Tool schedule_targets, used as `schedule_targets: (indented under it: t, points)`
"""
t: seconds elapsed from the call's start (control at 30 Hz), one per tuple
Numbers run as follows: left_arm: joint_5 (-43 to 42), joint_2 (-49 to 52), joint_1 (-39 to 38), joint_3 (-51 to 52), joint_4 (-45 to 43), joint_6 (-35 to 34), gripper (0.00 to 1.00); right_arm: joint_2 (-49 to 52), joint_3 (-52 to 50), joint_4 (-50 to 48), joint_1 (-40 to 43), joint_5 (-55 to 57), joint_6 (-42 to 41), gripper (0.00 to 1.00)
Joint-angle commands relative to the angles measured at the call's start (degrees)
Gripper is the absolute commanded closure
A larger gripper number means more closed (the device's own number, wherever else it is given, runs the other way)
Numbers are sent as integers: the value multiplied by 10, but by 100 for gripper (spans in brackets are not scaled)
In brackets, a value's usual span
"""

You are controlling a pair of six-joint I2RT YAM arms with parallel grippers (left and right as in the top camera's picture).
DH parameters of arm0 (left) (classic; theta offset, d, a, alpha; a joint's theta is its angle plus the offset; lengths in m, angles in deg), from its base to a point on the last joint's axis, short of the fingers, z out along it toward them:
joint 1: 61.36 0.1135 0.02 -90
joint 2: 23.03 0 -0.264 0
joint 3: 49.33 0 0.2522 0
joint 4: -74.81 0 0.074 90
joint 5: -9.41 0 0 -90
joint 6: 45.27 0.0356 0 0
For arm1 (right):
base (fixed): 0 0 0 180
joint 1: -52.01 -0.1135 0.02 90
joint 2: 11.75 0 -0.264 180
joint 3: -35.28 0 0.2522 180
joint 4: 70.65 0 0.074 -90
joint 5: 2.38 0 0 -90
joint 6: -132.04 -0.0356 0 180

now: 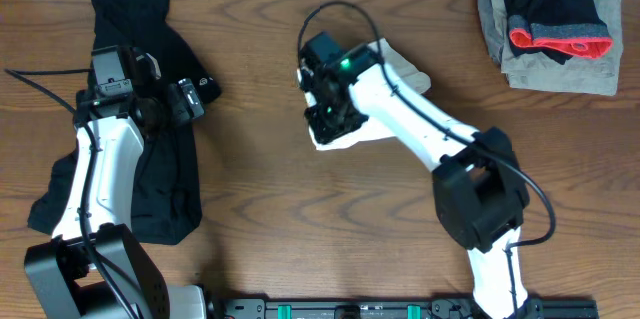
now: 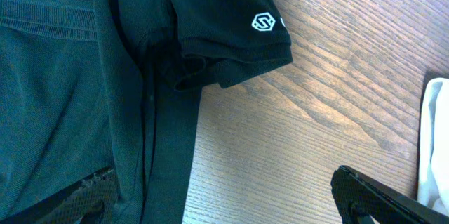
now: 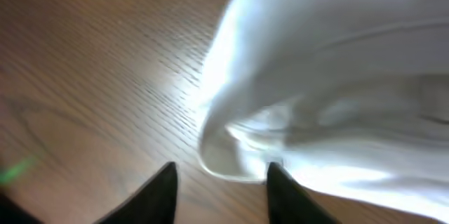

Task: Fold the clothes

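1. Table (image 1: 260, 209): brown wood, strong grain, smooth with a soft sheen.
2. Black garment (image 1: 170, 174): matt knit cloth with a ribbed band across it; the logo (image 2: 262, 22) is flat white print.
3. T-shirt (image 1: 335, 141): thin white cloth, smooth, softly creased.
4. Stack (image 1: 560, 74) at 2 o'clock: matt grey cloth under black cloth with a red-orange band.
5. Arm shells (image 1: 420, 109): glossy white plastic; joints matt black.
6. Right tool (image 3: 221, 182): matt black fingers (image 3: 160, 194).

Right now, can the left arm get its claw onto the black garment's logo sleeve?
Probably yes. The left claw hangs open right over the black garment, and the logo sleeve lies flat on the bare table with nothing on top. The right arm is over at the white T-shirt, well clear.
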Motion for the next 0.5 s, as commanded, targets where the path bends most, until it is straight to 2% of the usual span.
schedule_targets:
  t: [0.0, 0.07, 0.13, 0.17, 0.2, 0.27, 0.3, 0.47]
  points:
    - [8, 7, 2, 0, 1, 3, 2, -50, 21, 11, 27, -6, 9, 46]
    - [8, 7, 2, 0, 1, 3, 2, -57, 21, 20, 39, 3, 9, 40]
    - [8, 8, 2, 0, 1, 3, 2, -56, 18, 22, 49, 25, 9, 41]
    - [8, 9, 2, 0, 1, 3, 2, -52, 13, 17, 52, 36, 9, 46]
    - [8, 11, 2, 0, 1, 3, 2, -49, 5, 7, 55, 45, 9, 57]
    - [8, 15, 2, 0, 1, 3, 2, -41, -21, -20, 61, 60, 9, 87]
    - [7, 17, 2, 0, 1, 3, 2, -37, -33, -32, 62, 63, 10, 96]
    - [7, 31, 2, 0, 2, 3, 2, -23, -102, -67, 64, 55, 34, 99]
